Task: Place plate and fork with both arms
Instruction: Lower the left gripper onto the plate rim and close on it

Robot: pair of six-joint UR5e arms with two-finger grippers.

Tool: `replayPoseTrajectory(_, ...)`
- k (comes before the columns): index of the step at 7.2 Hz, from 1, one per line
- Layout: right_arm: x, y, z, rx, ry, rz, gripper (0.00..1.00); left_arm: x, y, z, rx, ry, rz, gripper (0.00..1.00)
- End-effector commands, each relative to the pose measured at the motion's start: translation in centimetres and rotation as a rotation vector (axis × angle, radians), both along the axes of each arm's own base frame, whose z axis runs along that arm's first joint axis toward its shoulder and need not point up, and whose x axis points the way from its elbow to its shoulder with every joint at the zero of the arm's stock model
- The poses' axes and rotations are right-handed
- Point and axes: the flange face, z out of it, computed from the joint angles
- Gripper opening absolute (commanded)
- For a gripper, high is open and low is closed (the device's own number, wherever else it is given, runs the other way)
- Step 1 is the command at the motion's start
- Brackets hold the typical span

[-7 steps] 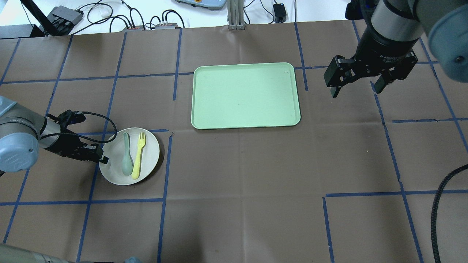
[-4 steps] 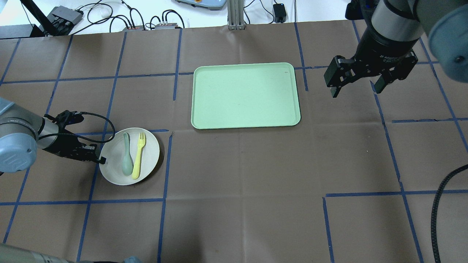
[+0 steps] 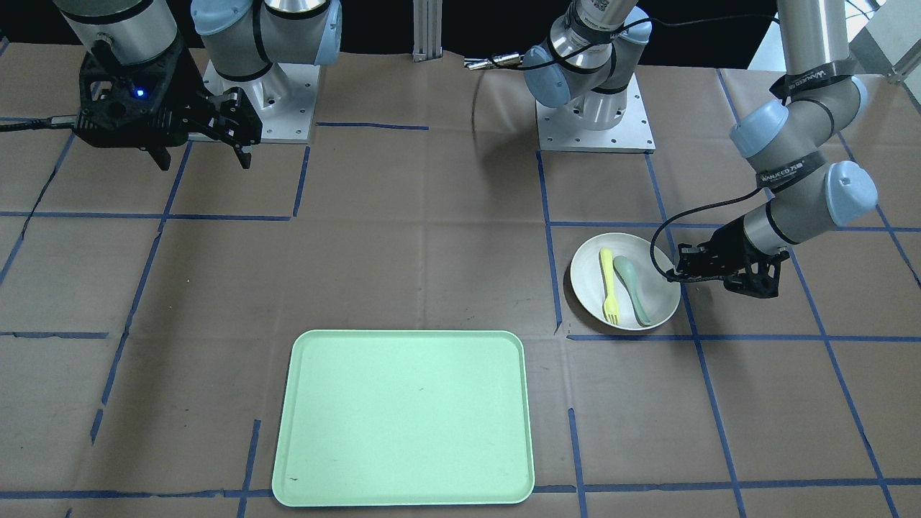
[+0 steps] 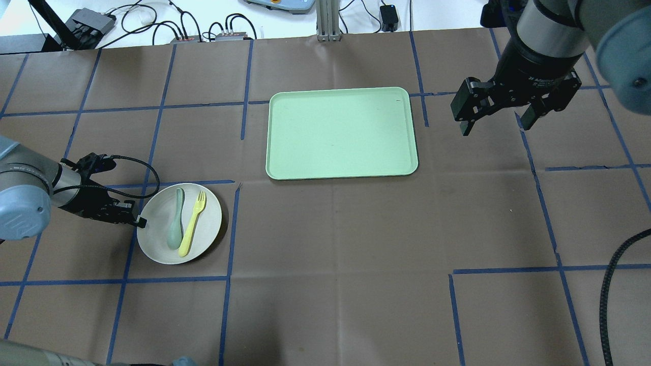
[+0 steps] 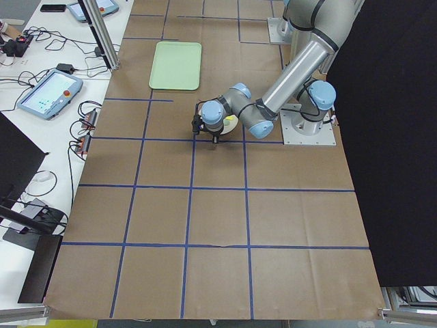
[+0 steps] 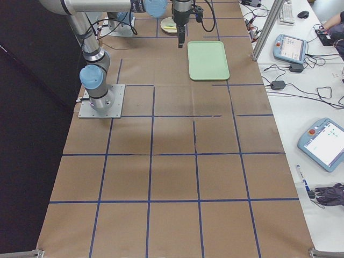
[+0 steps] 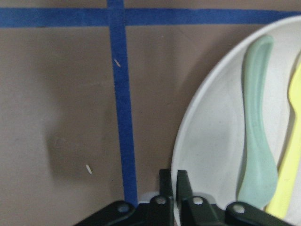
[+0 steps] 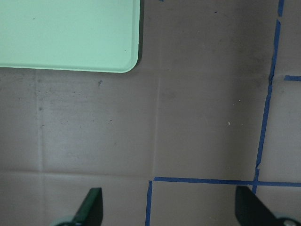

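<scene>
Plate (image 4: pixel 208 213) rim clamped in left tool (image 4: pixel 140 222), fork (image 4: pixel 191 223) on it; right tool (image 4: pixel 495 127) apart beside tray (image 4: pixel 341 132).

The grey-green spoon (image 4: pixel 175 223) lies on the plate (image 4: pixel 155 243), just past the fingertips of my left gripper (image 4: pixel 140 222), with its handle pointing away from me. The mint-green tray (image 4: pixel 341 133) sits flat, well off to that gripper's right and forward of it, and near the left side of my right gripper (image 4: pixel 496 124). Brown paper (image 4: pixel 325 229) gridded with blue tape (image 4: pixel 178 278) lies under both grippers. Beyond them, cables (image 4: pixel 183 25) and an aluminium post (image 4: pixel 328 20) line the table's far edge.
</scene>
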Motion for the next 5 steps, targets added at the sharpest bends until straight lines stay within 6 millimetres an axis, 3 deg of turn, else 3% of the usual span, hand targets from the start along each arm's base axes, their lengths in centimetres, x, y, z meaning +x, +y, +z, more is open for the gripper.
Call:
replayPoseTrajectory(1, 0.03, 0.01, 0.0, 0.0, 0.0, -0.001, 1.0, -0.02, -0.04, 0.03, -0.003, 0.003, 0.002, 0.1)
replayPoseTrajectory(5, -0.04, -0.01, 0.0, 0.0, 0.0, -0.002, 1.0, -0.5, -0.46, 0.59, -0.007, 0.027, 0.087, 0.04)
